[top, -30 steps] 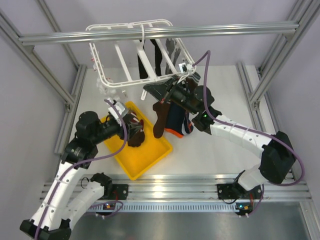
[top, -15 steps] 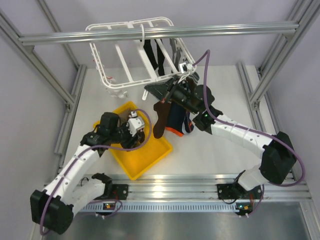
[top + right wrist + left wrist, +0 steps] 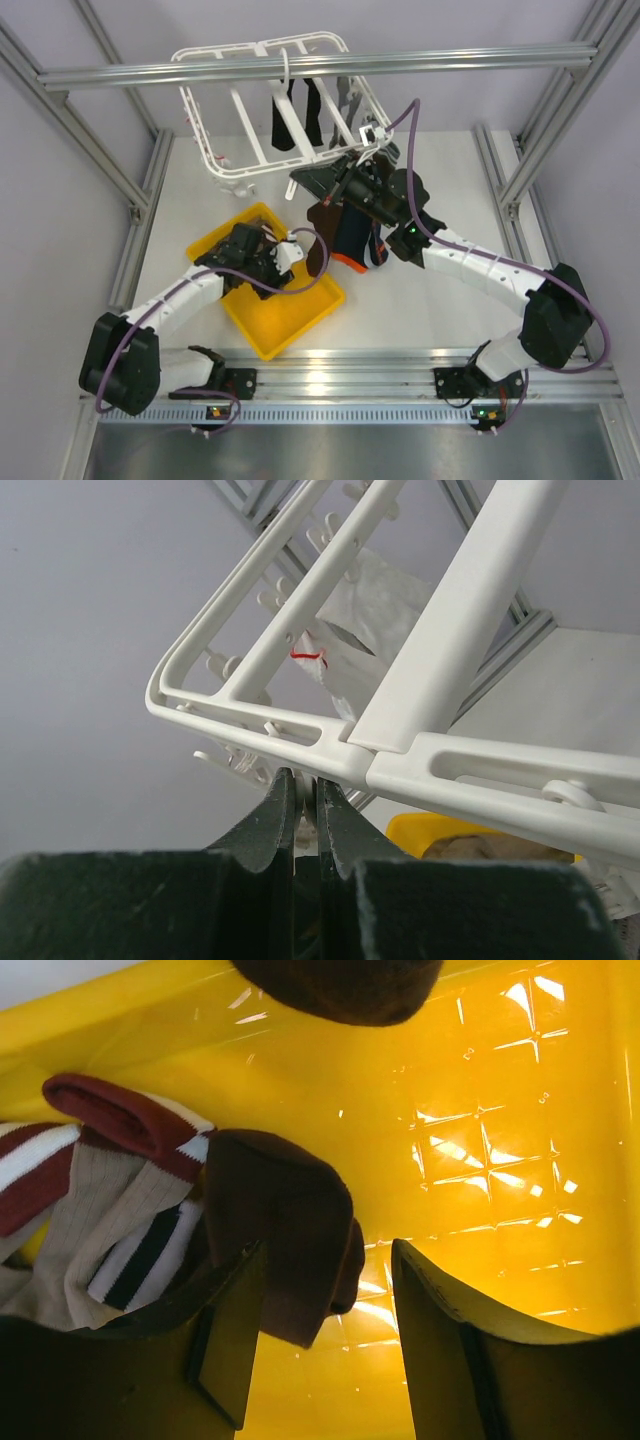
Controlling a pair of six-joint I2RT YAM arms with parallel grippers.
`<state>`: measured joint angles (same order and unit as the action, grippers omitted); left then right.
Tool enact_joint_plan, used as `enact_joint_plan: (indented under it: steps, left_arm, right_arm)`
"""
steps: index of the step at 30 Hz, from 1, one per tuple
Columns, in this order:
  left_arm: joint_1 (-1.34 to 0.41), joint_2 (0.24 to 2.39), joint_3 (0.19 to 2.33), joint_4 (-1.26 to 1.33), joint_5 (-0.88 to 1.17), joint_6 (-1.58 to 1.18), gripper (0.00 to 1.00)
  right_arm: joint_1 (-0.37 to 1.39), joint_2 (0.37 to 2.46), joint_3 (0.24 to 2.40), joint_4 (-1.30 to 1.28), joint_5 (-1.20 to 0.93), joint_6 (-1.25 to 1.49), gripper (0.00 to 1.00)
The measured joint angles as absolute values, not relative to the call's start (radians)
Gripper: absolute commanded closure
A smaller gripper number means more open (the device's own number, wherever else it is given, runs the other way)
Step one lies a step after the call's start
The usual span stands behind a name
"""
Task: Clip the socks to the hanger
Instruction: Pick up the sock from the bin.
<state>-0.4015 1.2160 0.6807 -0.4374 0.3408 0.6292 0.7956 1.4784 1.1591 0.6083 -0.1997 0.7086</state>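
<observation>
The left pincer (image 3: 328, 1260) is low inside the yellow plastic tray (image 3: 480, 1110). Its two fingers are wide apart and it holds nothing. A dark brown sock (image 3: 285, 1220) lies in the tray. It is bunched up against the inner side of one finger, and its end pokes into the gap. Next to it lies a heap of cream socks with red, white and black stripes (image 3: 110, 1200). They touch the brown one. Another dark brown lump (image 3: 340, 985) shows at the top edge of the left wrist view. It is too cut off to tell what it is.

The right pincer (image 3: 305, 785) is up high, right under the middle of the front rail of the big white plastic hanger frame (image 3: 450, 630). Its fingers are pressed almost together, with only a thin slit between them. A small pale bit sits in that slit, but I cannot tell what it is.

From above, the hanger hangs tilted from a metal bar (image 3: 450, 58) at the back of the white table (image 3: 450, 180). Two black socks (image 3: 285, 125) dangle from its middle. Just below the right pincer, a long brown sock (image 3: 318, 240) and a dark blue sock with an orange edge (image 3: 352, 245) hang down side by side, next to the tray. I cannot tell what holds them up.
</observation>
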Motion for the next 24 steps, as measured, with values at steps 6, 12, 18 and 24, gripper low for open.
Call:
enact_joint_plan:
  steps: [6, 12, 18, 24]
  left_arm:
    - [-0.442, 1.244, 0.637, -0.388, 0.292, 0.657, 0.5]
    - [-0.442, 1.286, 0.638, -0.339, 0.252, 0.652, 0.72]
    - [-0.442, 1.258, 0.664, -0.358, 0.284, 0.628, 0.96]
    - [-0.461, 1.122, 0.743, -0.431, 0.424, 0.59, 1.0]
  right_arm:
    - [0.795, 1.478, 1.159, 0.604, -0.2, 0.708, 1.0]
    - [0.795, 1.478, 1.159, 0.604, -0.2, 0.709, 1.0]
    - [0.794, 1.478, 1.159, 0.601, -0.2, 0.707, 1.0]
    - [0.79, 1.478, 1.159, 0.6, -0.204, 0.707, 1.0]
